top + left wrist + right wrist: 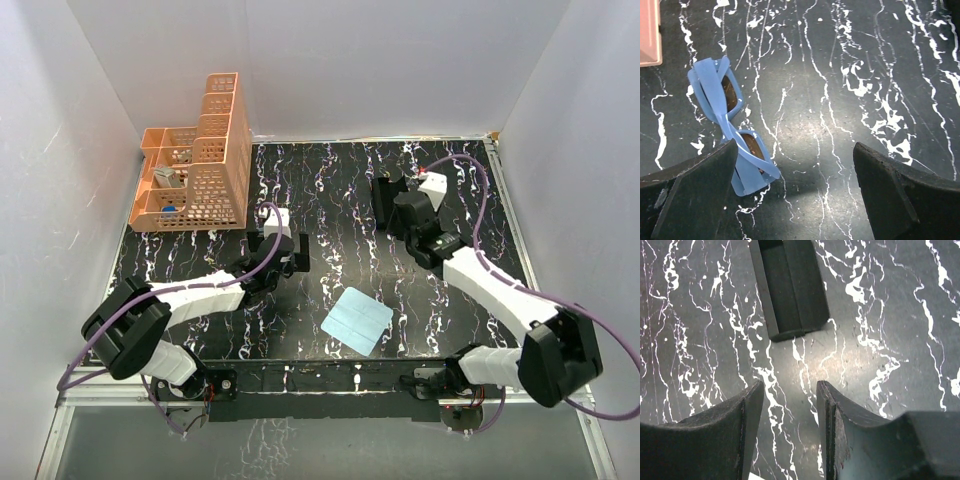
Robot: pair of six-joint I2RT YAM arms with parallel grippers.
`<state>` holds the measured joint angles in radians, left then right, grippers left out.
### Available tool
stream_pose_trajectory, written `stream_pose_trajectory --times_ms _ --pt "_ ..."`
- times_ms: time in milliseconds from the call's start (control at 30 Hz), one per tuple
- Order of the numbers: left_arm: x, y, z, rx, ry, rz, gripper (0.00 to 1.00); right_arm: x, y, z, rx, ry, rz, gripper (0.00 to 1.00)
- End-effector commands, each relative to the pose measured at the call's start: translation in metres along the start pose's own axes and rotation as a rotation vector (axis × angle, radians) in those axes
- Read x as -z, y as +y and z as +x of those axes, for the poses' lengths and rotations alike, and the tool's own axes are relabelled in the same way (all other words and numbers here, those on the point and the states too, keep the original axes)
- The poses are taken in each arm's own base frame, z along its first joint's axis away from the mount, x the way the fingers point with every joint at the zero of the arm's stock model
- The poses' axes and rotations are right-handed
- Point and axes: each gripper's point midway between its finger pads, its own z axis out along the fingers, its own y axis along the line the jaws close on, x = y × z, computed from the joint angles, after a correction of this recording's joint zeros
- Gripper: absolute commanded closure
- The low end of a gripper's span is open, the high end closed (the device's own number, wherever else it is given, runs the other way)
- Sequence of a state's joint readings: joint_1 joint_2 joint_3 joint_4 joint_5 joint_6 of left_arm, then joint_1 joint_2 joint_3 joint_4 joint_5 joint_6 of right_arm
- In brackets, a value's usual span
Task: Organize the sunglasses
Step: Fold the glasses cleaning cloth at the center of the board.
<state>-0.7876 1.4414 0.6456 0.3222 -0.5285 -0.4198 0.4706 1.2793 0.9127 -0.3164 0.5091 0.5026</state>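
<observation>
The sunglasses lie folded on the table at its left-centre. In the left wrist view their long axis runs on a diagonal from upper left to lower right. The lower end sits against the inner edge of the left side of the left tool. The frame is smooth, glossy blue plastic with squared rims and brownish lenses, and the flat temples are folded across them and cross near the bridge. The left tool is released, spread wide over the table and gripping nothing. In the overhead view it hides the pair. The right tool is also released, with a narrow gap and nothing in it. Just ahead of it lies a matte black oblong case. The table is black with white marbled veins. A pale blue square cloth lies near its front edge, and an orange lattice basket stands at the far left.
</observation>
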Motion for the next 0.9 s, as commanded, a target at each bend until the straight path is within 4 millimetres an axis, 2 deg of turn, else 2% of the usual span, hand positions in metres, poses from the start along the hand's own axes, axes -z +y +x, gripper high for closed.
stream_pose_trajectory --times_ms 0,200,367,567,733,800,867 --pt "0.005 -0.013 -0.014 0.010 -0.021 0.069 0.01 0.015 -0.005 0.008 -0.075 -0.013 -0.028 0.56" --pt "0.002 -0.019 -0.014 0.014 0.006 0.079 0.02 0.011 -0.012 0.022 -0.076 0.007 -0.007 0.58" --pt "0.002 -0.023 -0.014 0.004 0.016 0.097 0.02 0.010 -0.011 0.025 -0.087 0.002 -0.014 0.58" --pt "0.000 -0.027 -0.015 0.006 0.024 0.098 0.02 -0.001 -0.004 0.021 -0.062 -0.011 -0.020 0.64" --pt "0.001 -0.025 -0.014 0.008 0.023 0.095 0.02 -0.014 0.006 0.010 -0.029 -0.019 -0.004 0.65" --pt "0.001 -0.024 -0.014 0.007 0.022 0.094 0.02 -0.020 0.010 0.006 -0.022 -0.030 -0.007 0.73" --pt "0.001 -0.024 -0.014 0.005 0.022 0.093 0.02 -0.027 0.013 0.000 -0.022 -0.037 -0.004 0.75"
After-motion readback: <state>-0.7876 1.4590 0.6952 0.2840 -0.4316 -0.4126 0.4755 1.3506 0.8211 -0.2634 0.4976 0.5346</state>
